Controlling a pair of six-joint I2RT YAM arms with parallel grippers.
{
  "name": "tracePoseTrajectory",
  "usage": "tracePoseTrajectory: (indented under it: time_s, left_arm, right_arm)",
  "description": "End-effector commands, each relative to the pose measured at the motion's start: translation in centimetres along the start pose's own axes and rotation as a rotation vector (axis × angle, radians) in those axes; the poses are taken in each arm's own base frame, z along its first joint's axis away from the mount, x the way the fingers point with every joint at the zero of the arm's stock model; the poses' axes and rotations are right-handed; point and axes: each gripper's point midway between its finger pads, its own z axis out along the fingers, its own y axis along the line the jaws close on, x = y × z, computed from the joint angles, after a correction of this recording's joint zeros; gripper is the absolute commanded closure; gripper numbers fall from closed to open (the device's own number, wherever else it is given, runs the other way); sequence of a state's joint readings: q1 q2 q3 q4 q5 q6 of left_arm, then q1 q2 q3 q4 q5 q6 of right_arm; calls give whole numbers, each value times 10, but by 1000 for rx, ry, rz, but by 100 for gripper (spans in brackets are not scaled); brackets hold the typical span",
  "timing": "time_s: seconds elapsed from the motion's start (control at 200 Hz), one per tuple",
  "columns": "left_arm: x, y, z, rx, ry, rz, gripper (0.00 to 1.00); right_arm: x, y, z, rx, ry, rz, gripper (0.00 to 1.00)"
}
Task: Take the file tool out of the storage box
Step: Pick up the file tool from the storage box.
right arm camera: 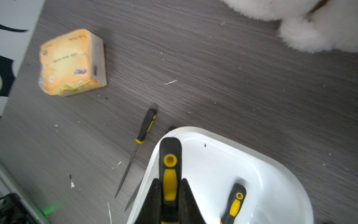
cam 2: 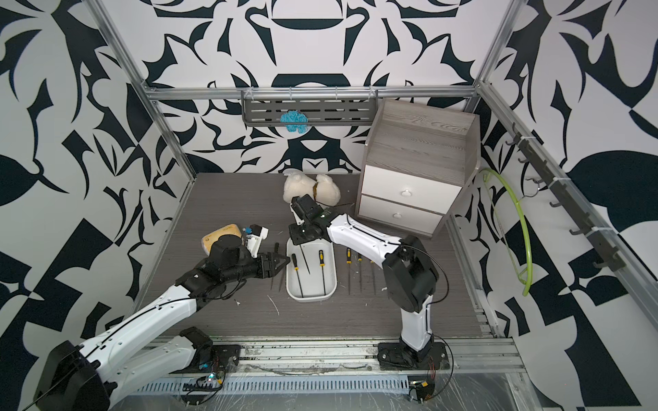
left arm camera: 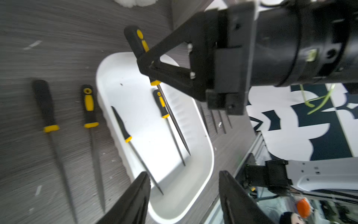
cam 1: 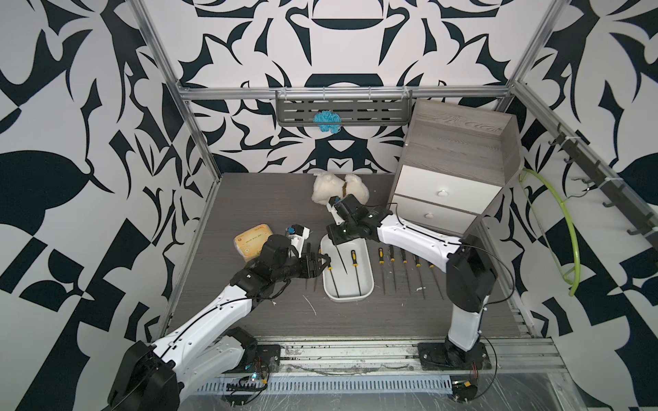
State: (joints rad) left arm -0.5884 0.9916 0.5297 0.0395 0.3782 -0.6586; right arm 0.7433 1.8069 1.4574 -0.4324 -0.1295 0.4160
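Starting near: the left gripper (cam 1: 323,262) sits at about 9 o'clock of the storage box (cam 1: 347,300). It's just beside the rim, fingers spread wide with nothing in them. The box is a shallow white tub mid-table, long axis running 6 to 12. Two other files (cam 1: 353,257) lie flat inside it, handles toward 12. The file tool (left arm camera: 135,41) that matters is pinched by its black-and-yellow handle in the right gripper (right arm camera: 170,182), up at the 12 o'clock end of the box. It's tilted, handle high, long axis running roughly from 12 toward 5, tip pointing down at the box floor. Can't tell if the tip actually touches. A row of five files (cam 1: 404,258) lies on the table (cam 1: 356,320) at 3 o'clock of the box, and a pair of files (left arm camera: 89,108) at 9. The table is dark grey wood-grain with white scraps on it. Farther back there's a yellow tissue pack (cam 1: 249,240) around 10, a white plush toy (cam 1: 322,192) at 12 and a grey cabinet (cam 1: 459,167) with white drawers around 1. The walls (cam 1: 89,142) have a black-and-white pattern all round.
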Motion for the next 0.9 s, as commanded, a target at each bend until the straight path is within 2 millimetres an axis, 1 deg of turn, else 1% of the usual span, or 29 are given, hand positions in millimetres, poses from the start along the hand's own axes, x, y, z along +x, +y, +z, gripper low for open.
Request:
tracePoseTrajectory:
  time_s: [0.0, 0.07, 0.13, 0.2, 0.335, 0.425, 0.51, 0.65, 0.71, 0.775, 0.835, 0.85, 0.895]
  left_arm:
    - [-16, -35, 4, 217, -60, 3, 37]
    - [-13, -39, 11, 271, -42, -33, 37]
    - [-10, -44, 17, 319, -19, -53, 37]
    - [-6, -53, 24, 362, 4, -42, 37]
    - [3, -58, 37, 356, 42, -26, 37]
    - [7, -66, 41, 378, 49, -8, 37]
    - [7, -74, 42, 393, 43, 15, 37]
    - [7, -74, 43, 386, 39, 18, 38]
    - [8, -73, 44, 377, 47, 15, 43]
    - [9, -71, 44, 375, 48, 12, 53]
    - [9, -71, 44, 369, 52, 8, 54]
    - [10, -71, 44, 369, 55, 8, 57]
    - [10, -72, 44, 375, 62, 8, 70]
  right_arm:
    - [-25, 21, -41, -175, -142, 46, 100]
    - [-29, 22, -63, -218, -210, 67, 100]
    - [-30, 21, -77, -243, -256, 81, 100]
    - [-29, 24, -90, -280, -288, 91, 100]
    - [-32, 32, -109, -341, -344, 108, 100]
    - [-32, 34, -114, -368, -365, 121, 100]
    - [-30, 37, -113, -393, -361, 133, 100]
    - [-29, 36, -111, -393, -364, 135, 100]
    - [-28, 34, -110, -387, -364, 135, 100]
    - [-28, 33, -109, -380, -363, 132, 100]
    - [-28, 32, -108, -378, -365, 133, 100]
    - [-27, 32, -108, -378, -365, 132, 100]
    - [-28, 33, -108, -379, -365, 132, 100]
